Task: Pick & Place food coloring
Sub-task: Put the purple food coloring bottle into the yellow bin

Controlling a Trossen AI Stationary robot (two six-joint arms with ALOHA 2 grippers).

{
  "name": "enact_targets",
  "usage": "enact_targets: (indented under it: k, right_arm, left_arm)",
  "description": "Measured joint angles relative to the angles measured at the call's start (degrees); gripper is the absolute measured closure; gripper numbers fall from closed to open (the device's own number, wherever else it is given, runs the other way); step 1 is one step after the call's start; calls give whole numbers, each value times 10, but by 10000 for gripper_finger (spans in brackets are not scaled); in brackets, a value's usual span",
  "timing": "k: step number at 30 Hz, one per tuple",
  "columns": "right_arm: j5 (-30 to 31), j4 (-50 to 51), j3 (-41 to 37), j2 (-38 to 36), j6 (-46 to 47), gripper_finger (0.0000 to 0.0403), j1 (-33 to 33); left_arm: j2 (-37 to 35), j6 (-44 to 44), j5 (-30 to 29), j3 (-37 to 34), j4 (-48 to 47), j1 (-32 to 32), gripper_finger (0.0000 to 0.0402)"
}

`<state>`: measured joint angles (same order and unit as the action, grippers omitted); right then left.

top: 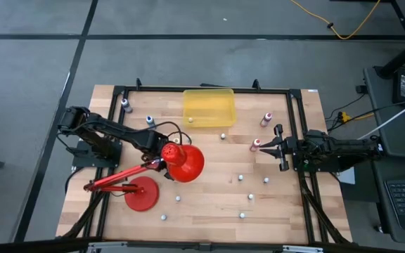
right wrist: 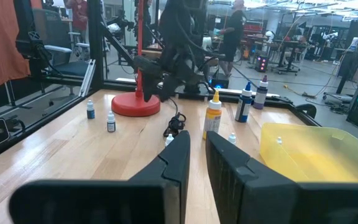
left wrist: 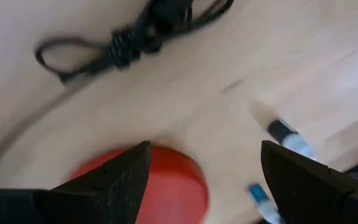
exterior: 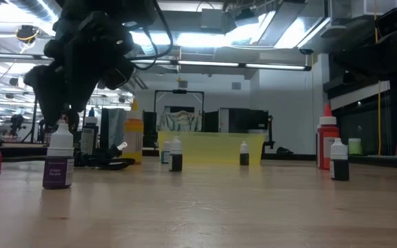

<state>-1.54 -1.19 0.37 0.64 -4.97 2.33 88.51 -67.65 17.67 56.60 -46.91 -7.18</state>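
Several tiny food coloring bottles stand scattered on the wooden table, among them a pink one, another pink one and a blue one. My left gripper is open over the table's left middle, right beside the red lamp's shade. In its wrist view its fingers stand wide apart over the lamp's base, with two bottles on the wood beyond. My right gripper is shut and empty at the table's right side, just right of the pink bottle.
A translucent yellow bin stands at the far middle. The red lamp's base sits near left. A coiled black cord lies by the lamp. Taller bottles stand at the far left. A black frame rims the table.
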Motion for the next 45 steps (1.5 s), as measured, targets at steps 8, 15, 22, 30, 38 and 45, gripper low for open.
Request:
enact_targets:
  k: [8,15,22,30,38,45]
  right_arm:
    - [0,0,0,0,0,347,0]
    - [0,0,0,0,0,347,0]
    - [0,0,0,0,0,347,0]
    - [0,0,0,0,0,347,0]
    - [0,0,0,0,0,347,0]
    - [0,0,0,0,0,347,0]
  left_arm:
    - [66,-106,174,8,4,9,111]
    - [110,-142,207,51,7,33,111]
    - [162,-152,245,80,10,44,111]
    - [195,-175,273,106,37,35,112]
    - [200,-211,275,107,62,19,112]
    - [223,-220,275,108,84,12,112]
